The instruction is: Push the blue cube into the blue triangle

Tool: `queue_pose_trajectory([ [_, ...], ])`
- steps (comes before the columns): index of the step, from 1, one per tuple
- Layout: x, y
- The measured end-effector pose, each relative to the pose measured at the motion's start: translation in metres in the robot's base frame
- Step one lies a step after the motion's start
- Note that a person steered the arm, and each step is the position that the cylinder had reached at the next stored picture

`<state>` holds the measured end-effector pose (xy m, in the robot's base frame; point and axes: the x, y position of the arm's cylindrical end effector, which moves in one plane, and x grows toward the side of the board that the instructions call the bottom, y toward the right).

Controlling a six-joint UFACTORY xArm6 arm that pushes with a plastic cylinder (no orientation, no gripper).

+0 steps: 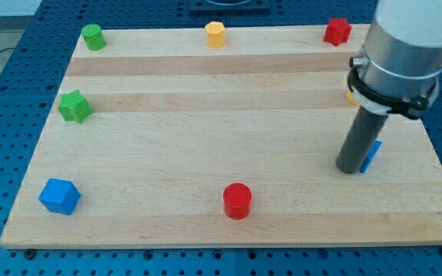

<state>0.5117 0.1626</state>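
The blue cube (59,195) sits near the bottom left corner of the wooden board (206,115). The blue triangle (371,156) lies at the view's right and is mostly hidden behind my rod; only a blue sliver shows at the rod's right side. My tip (349,168) rests on the board, touching or right next to the blue triangle's left side. The tip is far to the right of the blue cube.
A red cylinder (237,201) stands at the bottom centre. A green star (74,106) is at the left, a green cylinder (92,36) top left, a yellow block (216,34) top centre, a red star (337,31) top right. An orange sliver (351,96) shows behind the arm.
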Motion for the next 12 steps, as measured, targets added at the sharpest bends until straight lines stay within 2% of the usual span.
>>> queue_pose_trajectory([
  [1, -0.002, -0.009],
  [2, -0.026, -0.079],
  [3, -0.034, -0.199],
  [4, -0.032, -0.348],
  [5, -0.018, -0.463],
  [6, -0.007, -0.467],
  [8, 0.069, -0.445],
  [9, 0.065, -0.366],
  [10, 0.021, -0.281],
  [11, 0.014, -0.281],
  [12, 0.023, -0.345],
])
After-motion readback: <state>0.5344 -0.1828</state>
